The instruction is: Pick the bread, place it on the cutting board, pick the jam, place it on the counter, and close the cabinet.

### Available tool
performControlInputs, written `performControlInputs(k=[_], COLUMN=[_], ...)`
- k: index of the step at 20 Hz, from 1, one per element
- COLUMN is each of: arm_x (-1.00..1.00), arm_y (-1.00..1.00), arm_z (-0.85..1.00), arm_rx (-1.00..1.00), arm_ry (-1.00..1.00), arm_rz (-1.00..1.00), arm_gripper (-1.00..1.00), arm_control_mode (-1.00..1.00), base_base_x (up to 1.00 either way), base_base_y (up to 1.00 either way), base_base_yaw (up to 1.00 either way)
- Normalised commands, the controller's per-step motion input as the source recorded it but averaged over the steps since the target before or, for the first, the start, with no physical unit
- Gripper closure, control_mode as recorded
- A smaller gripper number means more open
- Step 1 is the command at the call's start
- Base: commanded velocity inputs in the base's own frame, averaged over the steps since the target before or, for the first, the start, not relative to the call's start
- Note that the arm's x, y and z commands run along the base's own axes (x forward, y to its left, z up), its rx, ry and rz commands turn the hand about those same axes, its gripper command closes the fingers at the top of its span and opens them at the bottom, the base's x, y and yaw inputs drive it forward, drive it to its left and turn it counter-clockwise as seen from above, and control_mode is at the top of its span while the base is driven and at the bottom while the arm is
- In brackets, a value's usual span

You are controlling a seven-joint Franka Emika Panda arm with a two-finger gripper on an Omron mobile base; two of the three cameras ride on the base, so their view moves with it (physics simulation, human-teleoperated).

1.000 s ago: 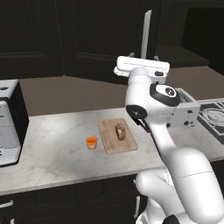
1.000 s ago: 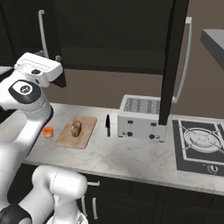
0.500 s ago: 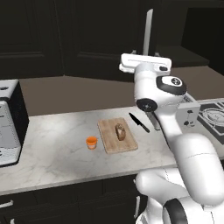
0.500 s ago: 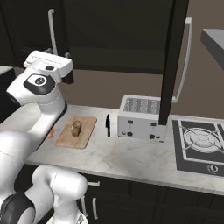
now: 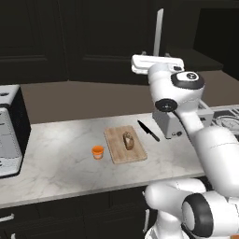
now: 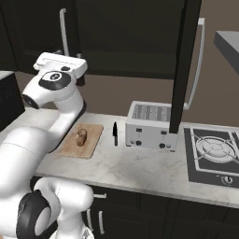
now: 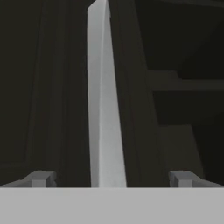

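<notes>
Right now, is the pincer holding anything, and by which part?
Nothing is held. The pincer stands open, its tips either side of the cabinet door's handle, not gripping it.

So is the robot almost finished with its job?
Nearly. The bread lies on the cutting board, and the jam stands on the counter. Only the cabinet door is left: it stands open, with the open tool facing its handle.

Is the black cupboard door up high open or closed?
Open. In the right base view the cabinet door sticks out edge-on over the toaster, and the open gripper faces a pale handle.
</notes>
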Motion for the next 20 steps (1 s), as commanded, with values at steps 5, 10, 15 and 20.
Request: performControlInputs(k=[5,10,15,20], arm_x=[0.29,0.35,0.38,0.37], arm_y=[-0.05,-0.01,0.00,0.00], arm_z=[0.00,0.00,0.00,0.00], arm_rx=[0.00,0.00,0.00,0.00], arm_ry=[0.00,0.00,0.00,0.00], arm_rz=[0.09,0.08,0.06,0.06], arm_gripper=[-1.00,-1.00,-1.00,-1.00], arm_control_mode=[-1.00,-1.00,-1.00,-1.00], base_base_x=[0.00,0.00,0.00,0.00], base_base_y=[0.00,0.00,0.00,0.00], base_base_yaw=[0.00,0.00,0.00,0.00])
